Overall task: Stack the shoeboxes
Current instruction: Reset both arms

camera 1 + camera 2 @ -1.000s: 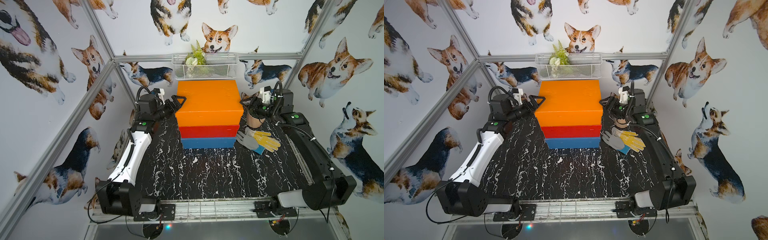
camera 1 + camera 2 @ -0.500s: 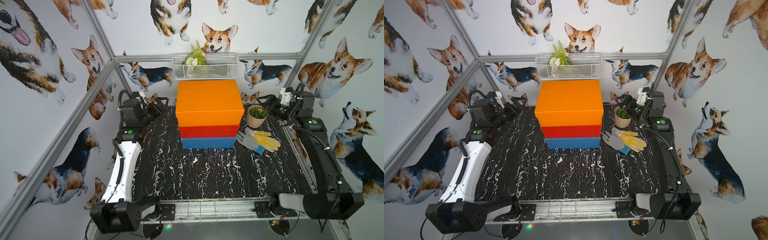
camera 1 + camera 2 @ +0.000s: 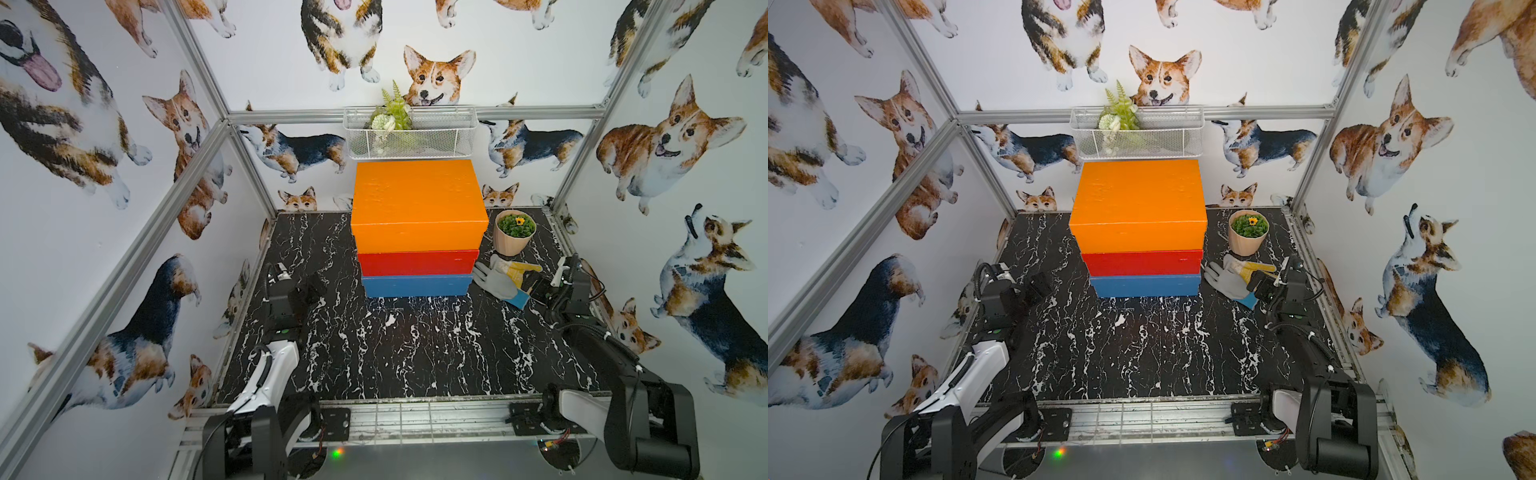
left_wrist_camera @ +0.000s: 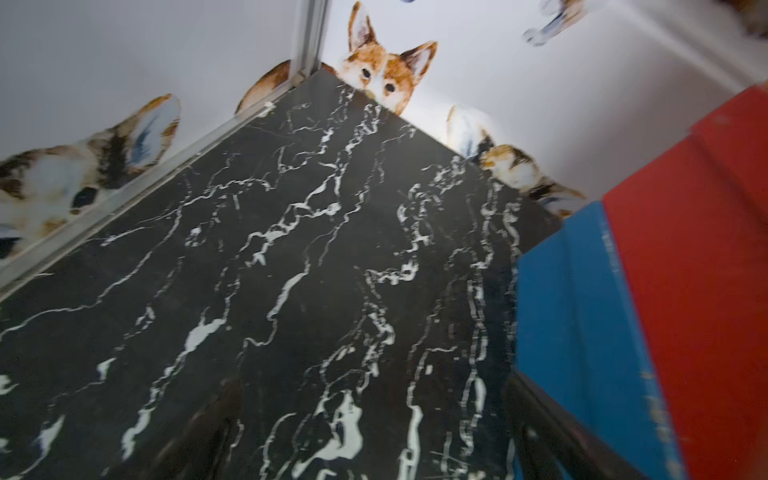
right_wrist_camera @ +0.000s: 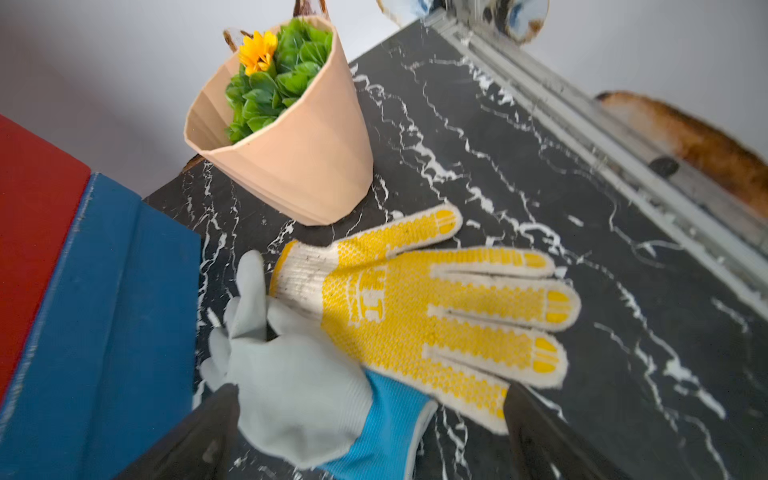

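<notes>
Both our arms are drawing back, left gripper (image 3: 311,287) and right gripper (image 3: 536,286) gaping empty. Between them the matte orange lidded shoebox (image 3: 417,199) is sitting atop the red shoebox (image 3: 415,262) and blue shoebox (image 3: 415,286), lengthwise arm to arm.

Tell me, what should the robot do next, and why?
Probably just park both arms: the orange box sits on the red box, which sits on the blue box, and the left end effector and right end effector are open, empty.
</notes>
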Tool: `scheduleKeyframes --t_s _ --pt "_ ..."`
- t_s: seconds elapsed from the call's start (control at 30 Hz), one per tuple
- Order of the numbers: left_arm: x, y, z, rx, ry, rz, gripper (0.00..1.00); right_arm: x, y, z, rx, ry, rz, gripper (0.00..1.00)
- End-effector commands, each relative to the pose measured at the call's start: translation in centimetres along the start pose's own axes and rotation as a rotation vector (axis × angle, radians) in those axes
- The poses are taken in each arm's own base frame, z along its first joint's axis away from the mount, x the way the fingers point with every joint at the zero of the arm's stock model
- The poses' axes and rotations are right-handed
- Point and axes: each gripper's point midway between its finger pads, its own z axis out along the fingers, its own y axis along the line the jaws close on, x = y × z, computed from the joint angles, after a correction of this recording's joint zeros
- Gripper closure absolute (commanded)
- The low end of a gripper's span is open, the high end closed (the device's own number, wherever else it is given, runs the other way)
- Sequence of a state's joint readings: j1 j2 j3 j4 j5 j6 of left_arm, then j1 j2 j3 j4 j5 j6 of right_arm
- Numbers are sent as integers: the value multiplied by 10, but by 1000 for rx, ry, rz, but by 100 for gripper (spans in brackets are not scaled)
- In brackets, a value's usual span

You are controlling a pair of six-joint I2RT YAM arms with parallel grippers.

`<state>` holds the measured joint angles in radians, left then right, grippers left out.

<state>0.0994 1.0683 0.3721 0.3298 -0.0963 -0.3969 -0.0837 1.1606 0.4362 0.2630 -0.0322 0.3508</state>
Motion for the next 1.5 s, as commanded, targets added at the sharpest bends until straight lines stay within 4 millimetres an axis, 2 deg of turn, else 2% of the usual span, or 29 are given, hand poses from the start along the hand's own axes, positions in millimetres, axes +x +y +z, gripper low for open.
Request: scheduleKeyframes --t_s 0.0,0.07,0.2,0.27,0.3,0.37,0.43,0.47,0.5,0.53,0.6,0.7,0.83,1.47 --pt "-4 19 5 -90 -174 146 0 -13 13 8 1 -144 -215 0" --pt "1 26 7 -110 -204 107 0 -9 17 13 -2 -174 -269 0" --pt "2 6 22 -32 -166 151 0 -4 19 15 -3 -206 -309 0" --pt "4 -4 27 2 -133 189 0 4 9 27 28 -220 -288 0" --pt "2 -8 30 18 -134 207 0 4 11 34 24 -232 -318 0" --pt "3 -17 31 26 -150 271 0 12 10 34 36 -147 -328 0" --pt "21 -34 30 103 -219 361 0 6 15 31 18 -184 -324 0" --pt "24 -44 35 160 -262 397 0 5 16 32 7 -222 -327 0" --pt "26 -49 32 191 -276 409 0 6 14 32 19 -232 -334 0" --pt "31 -40 34 148 -197 387 0 9 10 32 43 -191 -323 0" --pt "25 -33 47 70 -179 376 0 8 10 33 54 -154 -320 0" --pt "26 -35 53 51 -142 388 0 4 10 33 43 -226 -316 0" --pt "29 -48 60 61 -114 445 0 8 9 33 52 -172 -317 0" --pt "30 -51 60 60 -106 456 0 5 9 34 45 -205 -315 0"
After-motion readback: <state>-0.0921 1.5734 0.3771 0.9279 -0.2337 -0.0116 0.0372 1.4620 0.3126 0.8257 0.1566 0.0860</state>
